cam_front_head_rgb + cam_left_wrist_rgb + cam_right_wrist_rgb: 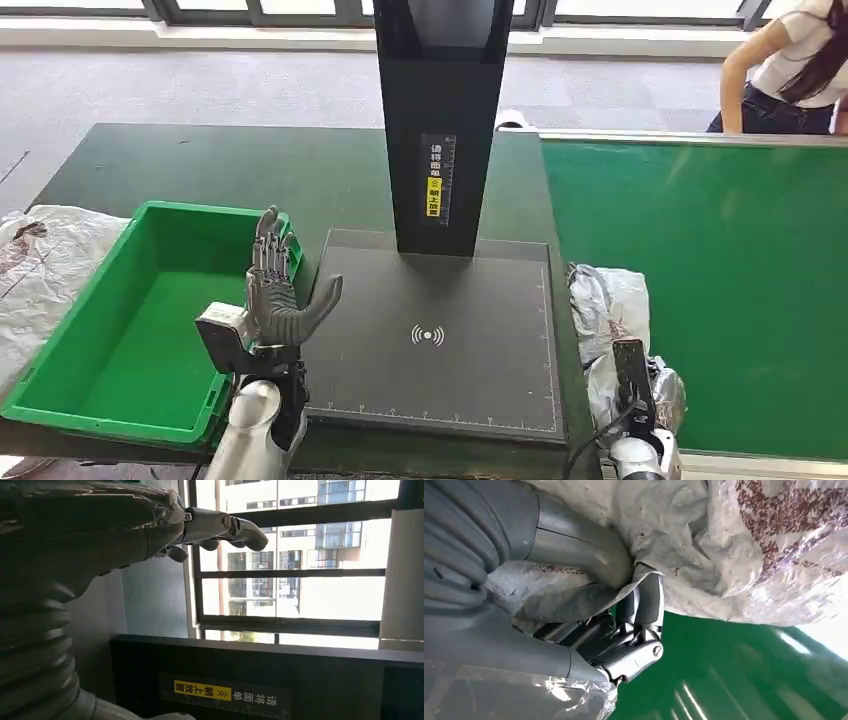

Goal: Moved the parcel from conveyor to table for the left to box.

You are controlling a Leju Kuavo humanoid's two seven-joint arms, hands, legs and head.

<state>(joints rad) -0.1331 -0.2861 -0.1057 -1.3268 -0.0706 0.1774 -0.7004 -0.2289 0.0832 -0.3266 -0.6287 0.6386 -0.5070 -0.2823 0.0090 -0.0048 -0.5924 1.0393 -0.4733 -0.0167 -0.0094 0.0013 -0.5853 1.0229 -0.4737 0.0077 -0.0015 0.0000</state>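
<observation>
- Two hands we see: the left hand (pixel 278 290) is raised with fingers spread, holding nothing, between the green plastic crate (pixel 70 330) and the black scanner platform (pixel 440 330).
- Our right hand (pixel 624 630) grips the crumpled silver-grey plastic parcel (pixel 608 310) at the edge of the green conveyor belt (pixel 720 280), beside the platform.

Parcel (pixel 608 305): crumpled grey-white plastic mailer, reddish-brown print, lying lengthwise along the conveyor (pixel 720 290) belt's left edge, near corner, beside the table (pixel 200 160).
</observation>
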